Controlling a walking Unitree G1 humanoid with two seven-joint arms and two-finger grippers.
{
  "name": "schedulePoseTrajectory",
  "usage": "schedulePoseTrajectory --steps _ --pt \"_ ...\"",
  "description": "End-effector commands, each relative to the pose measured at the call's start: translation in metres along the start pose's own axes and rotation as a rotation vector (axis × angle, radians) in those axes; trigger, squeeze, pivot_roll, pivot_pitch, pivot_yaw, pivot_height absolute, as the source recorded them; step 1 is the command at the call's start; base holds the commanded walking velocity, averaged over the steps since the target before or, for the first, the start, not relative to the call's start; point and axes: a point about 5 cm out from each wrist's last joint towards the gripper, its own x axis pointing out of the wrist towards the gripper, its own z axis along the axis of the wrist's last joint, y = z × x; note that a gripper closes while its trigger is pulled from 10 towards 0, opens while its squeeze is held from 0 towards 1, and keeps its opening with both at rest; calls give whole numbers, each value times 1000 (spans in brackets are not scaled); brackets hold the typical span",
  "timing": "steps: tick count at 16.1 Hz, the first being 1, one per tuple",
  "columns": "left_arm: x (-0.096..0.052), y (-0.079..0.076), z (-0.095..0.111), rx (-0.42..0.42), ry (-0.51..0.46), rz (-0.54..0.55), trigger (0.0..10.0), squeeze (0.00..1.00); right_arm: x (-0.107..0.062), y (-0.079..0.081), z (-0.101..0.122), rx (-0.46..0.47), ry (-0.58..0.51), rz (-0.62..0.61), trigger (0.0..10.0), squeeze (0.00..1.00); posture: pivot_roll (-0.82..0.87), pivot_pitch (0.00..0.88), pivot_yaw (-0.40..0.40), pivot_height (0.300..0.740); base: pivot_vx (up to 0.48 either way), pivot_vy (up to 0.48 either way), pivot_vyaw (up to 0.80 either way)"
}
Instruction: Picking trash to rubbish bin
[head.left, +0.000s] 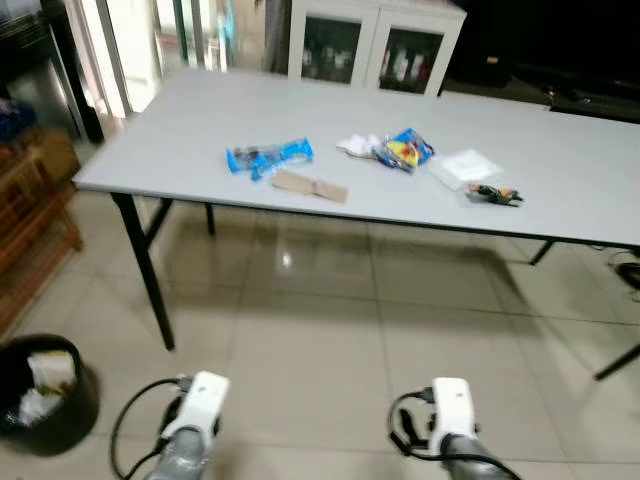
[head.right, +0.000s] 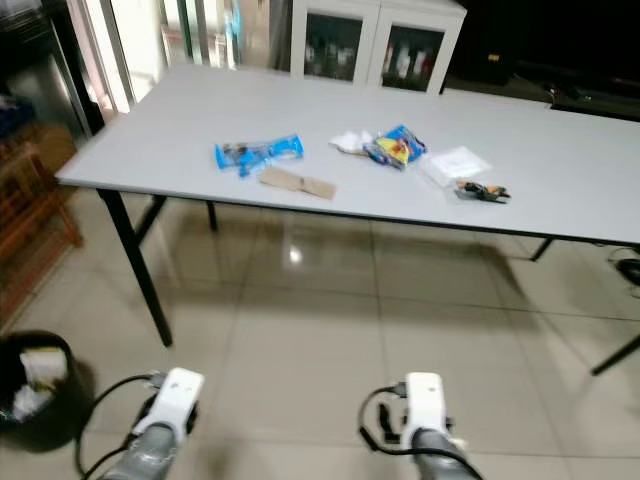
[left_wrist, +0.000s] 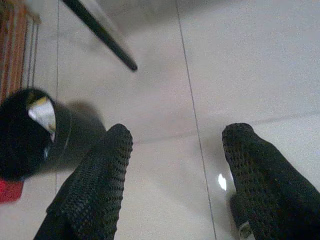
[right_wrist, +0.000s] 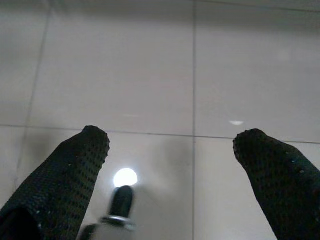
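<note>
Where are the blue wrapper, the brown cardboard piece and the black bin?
blue wrapper (head.left: 270, 156): left eye view, its middle.
brown cardboard piece (head.left: 309, 186): left eye view, its middle.
black bin (head.left: 70, 412): left eye view, its side wall.

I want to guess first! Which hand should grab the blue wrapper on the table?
Probably the left hand. The blue wrapper lies toward the robot's left, and so does the black bin. Both hands hang open and empty.

Grey table (head.right: 150, 150), blue wrapper (head.right: 258, 152), black bin (head.right: 42, 420)
</note>
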Motion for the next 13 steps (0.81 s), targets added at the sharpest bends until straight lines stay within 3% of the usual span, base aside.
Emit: schedulePoseTrajectory --steps 1,8,13 --pt "1 -1 5 -12 -11 9 10000 0 0 -6 2 -4 -4 -12 10000 0 -15 22 -104 740 0 -285 0" --pt "1 -1 4 -11 -9 10 10000 0 0 -5 2 1 -4 -9 10000 0 -17 30 -103 740 0 -335 0" --pt "2 0 12 -21 -32 10 10000 0 0 -5 3 -3 -8 -8 10000 0 -17 31 -103 740 0 0 0"
